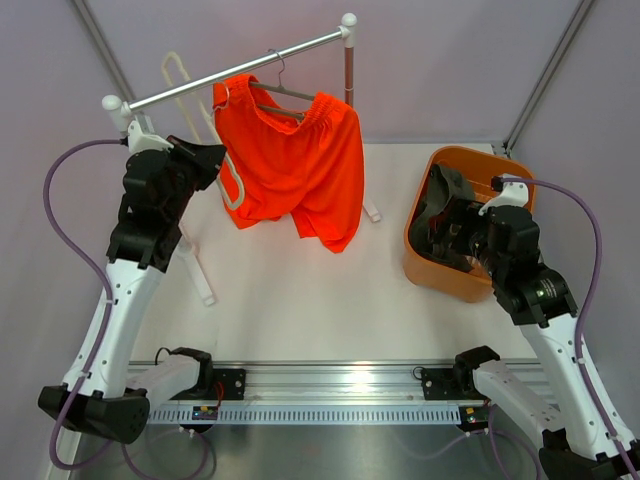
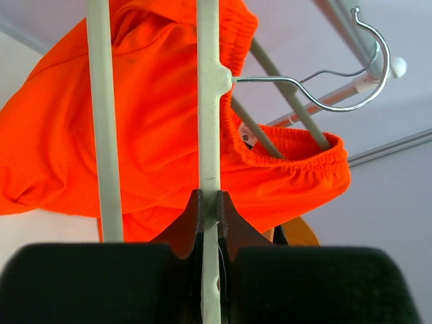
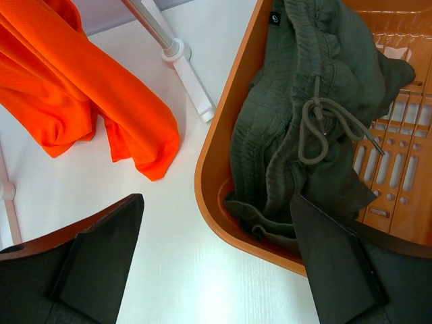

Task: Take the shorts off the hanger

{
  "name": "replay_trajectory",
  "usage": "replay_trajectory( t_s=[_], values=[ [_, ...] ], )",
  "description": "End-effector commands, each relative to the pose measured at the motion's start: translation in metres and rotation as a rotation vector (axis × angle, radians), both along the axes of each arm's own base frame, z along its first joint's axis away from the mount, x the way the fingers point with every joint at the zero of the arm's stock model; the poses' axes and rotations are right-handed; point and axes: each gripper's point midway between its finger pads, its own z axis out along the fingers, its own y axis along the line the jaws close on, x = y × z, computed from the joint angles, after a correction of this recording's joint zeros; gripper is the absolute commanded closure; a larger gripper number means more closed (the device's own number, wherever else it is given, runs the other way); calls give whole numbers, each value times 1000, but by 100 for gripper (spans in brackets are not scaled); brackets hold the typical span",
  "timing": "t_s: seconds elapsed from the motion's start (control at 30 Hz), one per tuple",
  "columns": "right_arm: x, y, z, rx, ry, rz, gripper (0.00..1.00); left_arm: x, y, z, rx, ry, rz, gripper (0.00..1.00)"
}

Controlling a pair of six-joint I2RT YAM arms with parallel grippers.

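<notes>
Shows left arm (image 1: 150, 215) raised, left gripper (image 2: 208, 202) clamped on a pale cream hanger (image 2: 208, 101) beside orange shorts (image 2: 155, 121). Shows right gripper (image 3: 216, 202) spread wide above the rim of an orange basket (image 3: 210, 169).

Cream hanger (image 2: 208, 81) (rail (image 1: 240, 67) above) stands left of shorts (image 1: 300, 170).

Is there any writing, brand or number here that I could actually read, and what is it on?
Nothing here is legible.
White tag inside the waistband of the shorts: dark print, too small to read.
Round emblem on the dark green garment in the basket: too small to make out.
Small marked patch on the metal rail: blurred.
</notes>
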Motion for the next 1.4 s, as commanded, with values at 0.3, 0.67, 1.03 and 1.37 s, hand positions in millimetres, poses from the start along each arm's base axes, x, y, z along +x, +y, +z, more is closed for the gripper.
replay_trajectory(
  t_s=[0.3,0.67,1.03,1.37],
  values=[
    [4,0,7,1,-24,-4,1,6,-2,45,-4,-136,-58,100],
    [3,-3,6,-13,-19,-13,1,29,10,49,-55,-145,-41,100],
    [3,-4,4,-19,-12,-15,0,46,25,50,-88,-160,-23,100],
    [4,-1,5,-7,-10,-8,0,45,28,36,-97,-138,-20,90]
  ],
)
